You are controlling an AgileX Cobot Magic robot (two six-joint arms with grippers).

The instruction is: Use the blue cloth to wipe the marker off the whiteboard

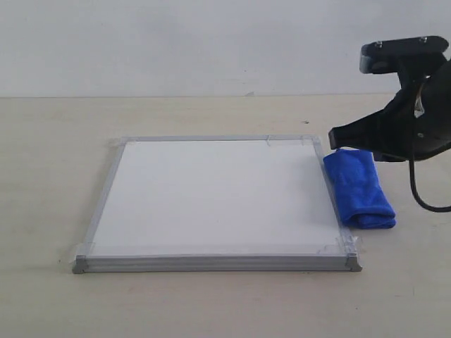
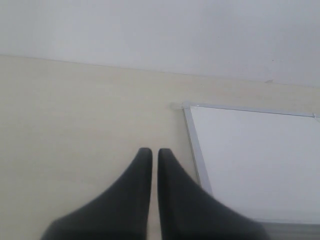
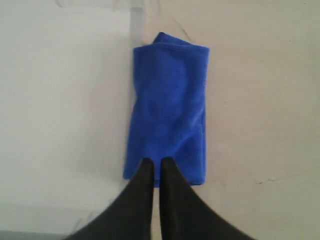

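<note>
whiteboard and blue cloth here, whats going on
A two-armed robot is set up at a whiteboard on a table. The folded blue cloth lies on the table along the board's right edge. The right pincer is shut and sits over one end of the cloth, not gripping it. The left pincer, also shut, is off the board's left side. No marker line shows on the board in these views.
</note>
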